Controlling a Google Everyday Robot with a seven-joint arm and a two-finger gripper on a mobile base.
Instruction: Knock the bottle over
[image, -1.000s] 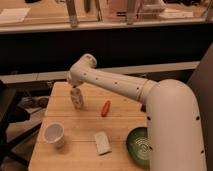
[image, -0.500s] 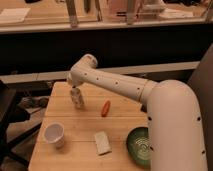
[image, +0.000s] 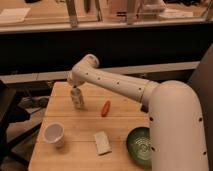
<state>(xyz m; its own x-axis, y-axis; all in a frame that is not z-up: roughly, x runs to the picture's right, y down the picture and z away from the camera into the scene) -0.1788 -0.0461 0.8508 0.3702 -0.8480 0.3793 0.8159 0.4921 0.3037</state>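
You see the bottle (image: 77, 98) standing upright on the left rear part of the wooden table (image: 120, 127), with the pincer (image: 75, 88) clenched on its cap. An orange-red object (image: 105, 108) lies just right of the bottle. Nearer the front edge sit a white cup (image: 54, 134), a pale block (image: 102, 142) and a green bowl (image: 139, 146).
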